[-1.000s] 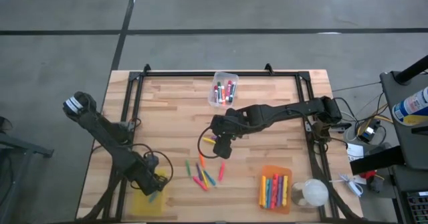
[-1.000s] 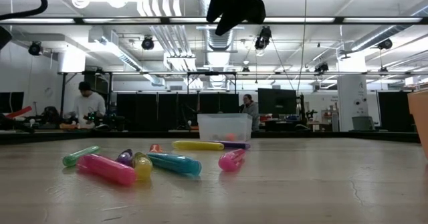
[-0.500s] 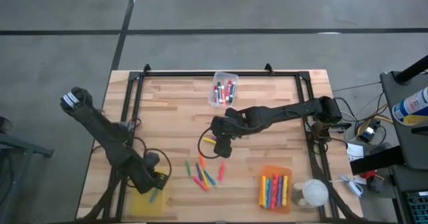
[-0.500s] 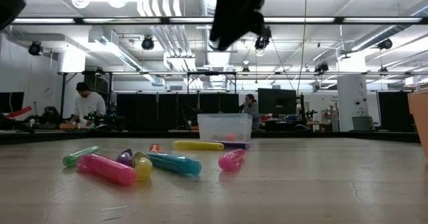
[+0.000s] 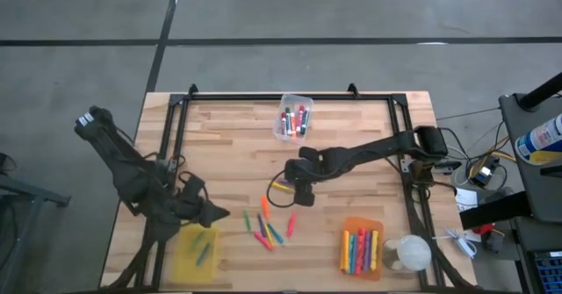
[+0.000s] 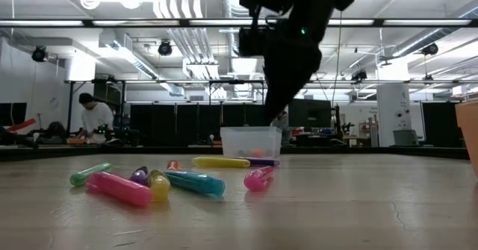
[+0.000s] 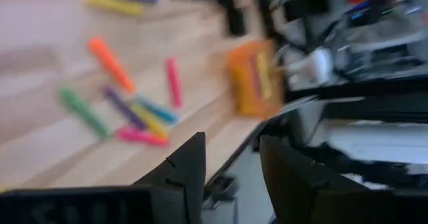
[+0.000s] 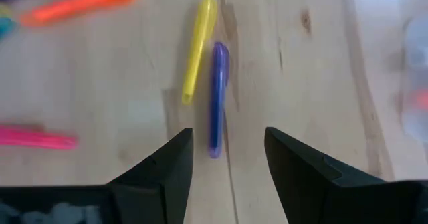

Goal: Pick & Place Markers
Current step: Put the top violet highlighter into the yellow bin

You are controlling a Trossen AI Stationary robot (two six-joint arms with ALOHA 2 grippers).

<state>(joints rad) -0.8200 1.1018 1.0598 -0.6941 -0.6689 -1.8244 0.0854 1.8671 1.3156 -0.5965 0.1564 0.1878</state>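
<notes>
Right pincer (image 8: 224, 167) hovers open above the purple marker (image 8: 217, 98); left pincer (image 5: 215, 213) open, empty

My left claw (image 5: 213, 213) lifted off yellow bin (image 5: 194, 253), swung toward loose markers (image 5: 268, 227). My right claw (image 5: 303, 196) shifted right, dropped lower over table (image 5: 351, 145).

Lighting: even and bright; in the low view we saw ceiling strip lights (image 6: 187, 37) glaring white overhead. Shadows: short and soft beside the purple marker (image 8: 217, 97) ahead of the right fingers (image 8: 170, 170). Blur: we found the left wrist view heavily smeared beyond its fingers (image 7: 187, 167).
</notes>
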